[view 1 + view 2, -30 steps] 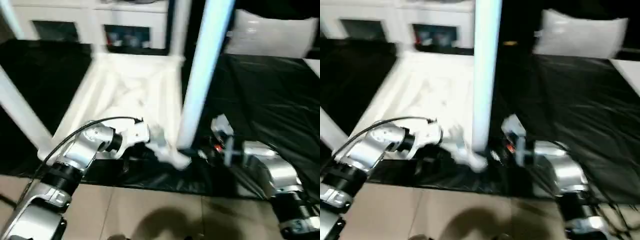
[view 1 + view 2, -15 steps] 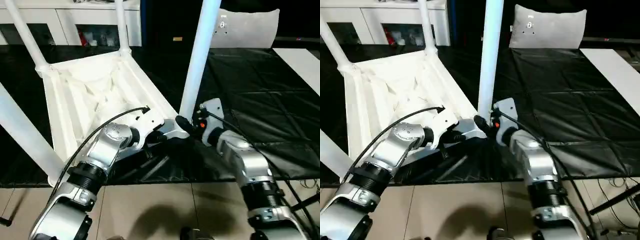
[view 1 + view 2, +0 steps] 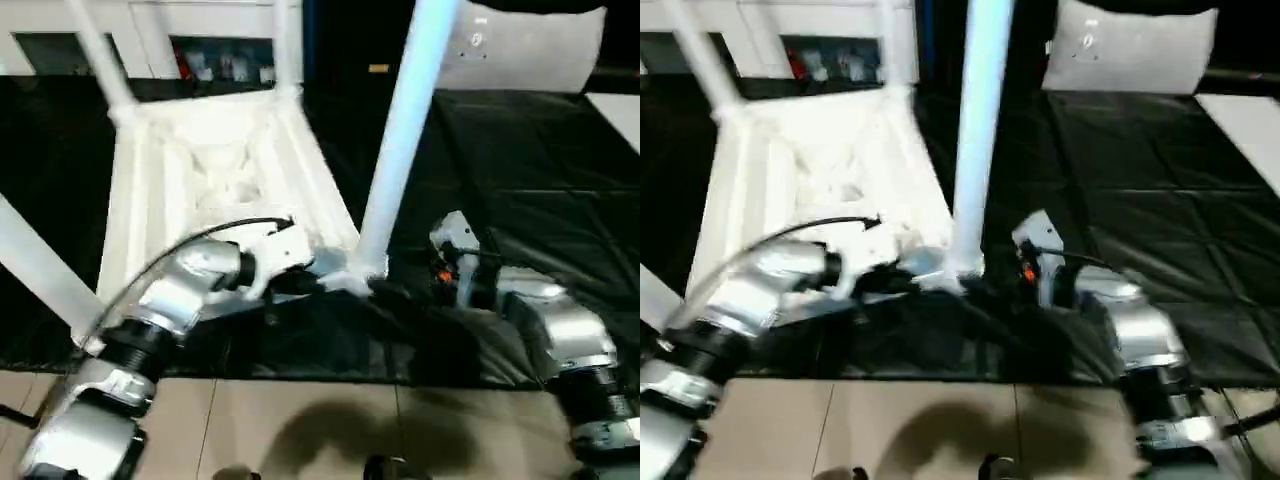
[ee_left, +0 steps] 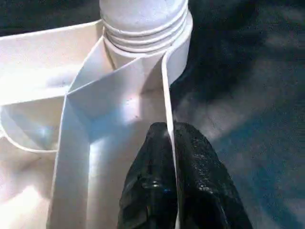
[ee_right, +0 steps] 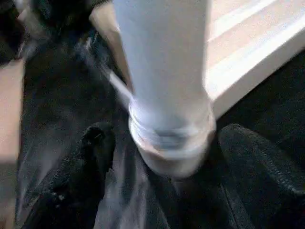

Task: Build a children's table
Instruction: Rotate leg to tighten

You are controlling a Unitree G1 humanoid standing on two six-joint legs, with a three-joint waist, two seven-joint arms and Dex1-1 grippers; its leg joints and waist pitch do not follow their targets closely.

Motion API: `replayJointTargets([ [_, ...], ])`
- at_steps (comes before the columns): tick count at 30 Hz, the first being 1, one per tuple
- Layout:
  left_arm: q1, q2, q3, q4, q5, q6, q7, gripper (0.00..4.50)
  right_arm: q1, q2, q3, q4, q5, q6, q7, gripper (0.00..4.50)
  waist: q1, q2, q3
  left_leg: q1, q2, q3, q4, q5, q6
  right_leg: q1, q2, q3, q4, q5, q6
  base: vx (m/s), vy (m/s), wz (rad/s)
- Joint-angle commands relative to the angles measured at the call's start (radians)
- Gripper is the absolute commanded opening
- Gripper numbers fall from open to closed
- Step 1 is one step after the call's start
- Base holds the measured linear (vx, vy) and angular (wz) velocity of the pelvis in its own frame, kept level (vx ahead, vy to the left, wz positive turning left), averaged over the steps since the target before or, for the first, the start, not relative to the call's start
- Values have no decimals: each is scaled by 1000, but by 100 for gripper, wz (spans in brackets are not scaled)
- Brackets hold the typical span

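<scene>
The white tabletop (image 3: 215,170) lies underside up on the black mat, ribs showing. Three tube legs (image 3: 100,50) (image 3: 288,40) (image 3: 40,265) stand up from its other corners. A fourth leg (image 3: 400,140) rises from the near right corner socket (image 5: 171,152). My left gripper (image 4: 169,131) is shut on the thin rim wall of the tabletop just beside that socket. My right gripper (image 5: 167,133) is open, one finger (image 5: 90,143) on each side of the leg's base, apart from it.
A black mat (image 3: 540,170) covers the floor under the table, with tan floor (image 3: 300,420) nearer me. A white cabinet with glass doors (image 3: 150,20) stands behind. A pale cushion (image 3: 520,50) sits at the back right.
The head view has shifted and blurred. My right wrist has drawn a little to the right of the leg's base. The left gripper stays at the corner rim.
</scene>
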Motion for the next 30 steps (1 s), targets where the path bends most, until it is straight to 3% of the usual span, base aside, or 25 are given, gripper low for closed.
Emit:
replayJointTargets([
  [1, 10, 5, -98, 27, 29, -48, -101, 0, -23, -6, 33, 23, -8, -34, 67, 381, 2, -1, -76, -5, -8, 28, -33, 14, 163, 72, -16, 30, -21, 123, -322, 59, -16, 1],
  [3, 8, 12, -111, 30, 27, -75, -129, 0, -33, -11, 43, 40, -5, -45, 92, 355, 10, -1, -85, -4, -6, 27, -22, 86, 201, 74, -14, 30, -4, 226, -350, 0, 0, 0],
  [5, 5, 23, -133, 32, 28, -107, -184, 0, -56, -6, 51, 72, -4, -59, 131, 348, 13, -3, -85, -5, -6, 29, -19, 84, 213, 69, -13, 28, -3, 232, -361, 0, 0, 0],
  [6, 3, 27, -142, 33, 33, -121, -202, 0, -64, -2, 54, 78, 1, -60, 156, 348, 17, -4, -79, -5, -3, 31, -23, 24, 202, 69, -16, 29, -10, 153, -358, 0, 0, 0],
  [8, 1, 29, -147, 35, 37, -130, -211, 0, -68, 1, 56, 80, 5, -60, 174, 313, 19, -3, -75, -5, 1, 31, -27, -28, 182, 70, -19, 30, -15, 84, -347, 0, 0, 0],
  [9, -4, 31, -157, 39, 40, -150, -232, 0, -78, 12, 53, 71, 52, -28, 225, 305, 23, -6, -71, -4, 3, 30, -34, -93, 145, 72, -21, 30, -26, -35, -318, 0, 0, 0],
  [12, -10, 26, -159, 48, 37, -165, -252, 0, -93, 18, 57, 85, 96, -2, 278, 285, 30, -4, -70, 0, 7, 29, -40, -141, 94, 71, -23, 33, -32, -126, -287, 0, 0, 0],
  [17, -17, 21, -162, 69, 38, -185, -255, 0, -104, 26, 69, 116, 92, -13, 306, 242, 35, -7, -73, -1, 3, 30, -39, -135, 60, 72, -21, 36, -31, -148, -259, 0, 0, 0],
  [24, -21, 23, -159, 89, 38, -200, -264, 0, -108, 32, 74, 125, 102, 14, 340, 213, 37, -7, -82, -1, 0, 31, -32, -89, 75, 73, -17, 35, -21, -63, -280, 0, 0, 0],
  [30, -11, 11, -135, 76, 22, -129, -228, 0, -75, 48, 67, 80, 132, 65, 316, 211, 38, -10, -78, -2, 0, 32, -32, -121, 62, 71, -19, 36, -27, -140, -261, 0, 0, 0],
])
